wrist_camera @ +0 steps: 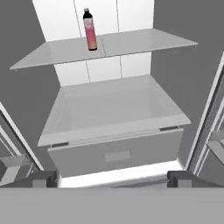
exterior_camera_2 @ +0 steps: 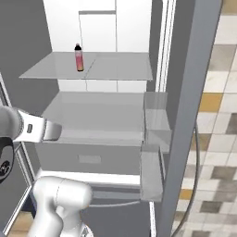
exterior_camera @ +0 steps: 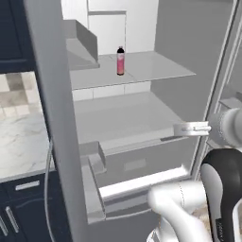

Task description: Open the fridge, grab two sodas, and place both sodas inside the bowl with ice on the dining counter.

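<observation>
The fridge (wrist_camera: 113, 109) stands open, its white interior and grey shelves facing the arm, and the pink soda (wrist_camera: 89, 29) stands upright on the upper shelf (wrist_camera: 131, 43), toward the upper left of the hand view, just left of that shelf's centre seam; in the left base view it sits near the top centre (exterior_camera: 120, 61), and in the right base view at the upper left (exterior_camera_2: 79, 58). It is alone on that shelf, well clear of the walls; the second, dark brown soda is not something I can pick out here. The tool (wrist_camera: 112, 179) is spread wide and holds nothing, its two dark tips at the bottom corners of the hand view, low in front of the drawer (wrist_camera: 116, 151) and well below the bottle. Judging by its look, the bottle is small, light and rigid, a narrow cylinder with a smooth pink body and a dark cap and neck; the surface will likely be slick, and its tall, slim stance on a flat shelf means a sideways nudge could tip it or send it skating backward. The best hold would seem to be across the pink body at about mid-height, pads on opposite sides, below the tapering neck, where the width is constant and a firm squeeze should not deform it. The neck looks too thin and tapered to trust.
</observation>
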